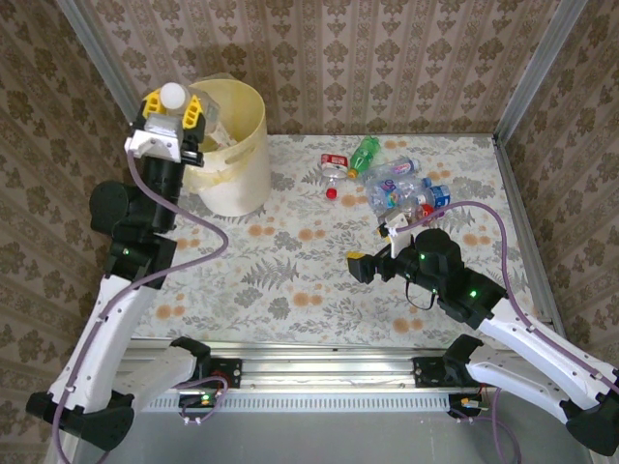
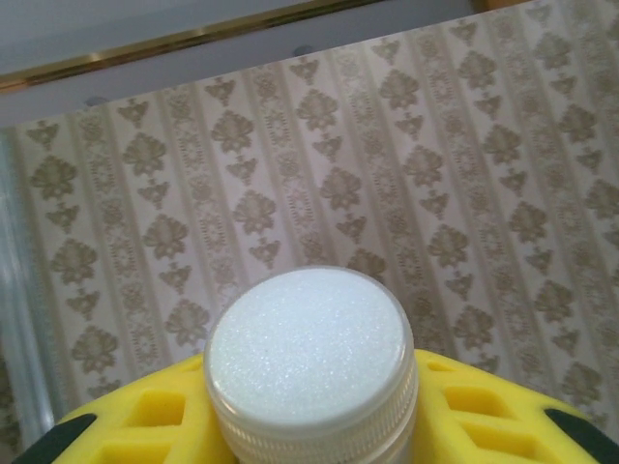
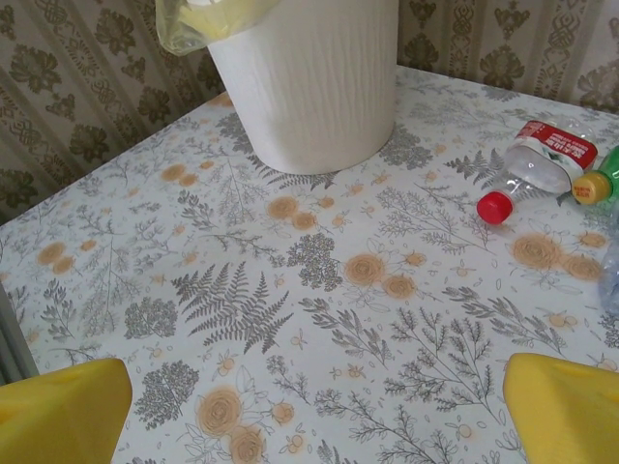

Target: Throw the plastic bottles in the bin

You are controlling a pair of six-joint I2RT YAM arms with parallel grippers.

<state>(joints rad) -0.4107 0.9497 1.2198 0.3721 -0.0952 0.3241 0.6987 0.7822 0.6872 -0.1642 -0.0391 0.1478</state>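
Left pincer is gripping a white-capped bottle, cap pointing up, and hovering at the left rim of the bin as seen from above; in the left wrist view the cap is sitting between the yellow fingers; bin is standing far-left on the worktop; right pincer is hanging wide, holding nothing, just beside the heap of plastic bottles lying far-right; a red-capped bottle is lying slightly apart, on the bin side of the heap.

Beige damask wallpaper on three sides, floral-print tabletop, silver corner posts.
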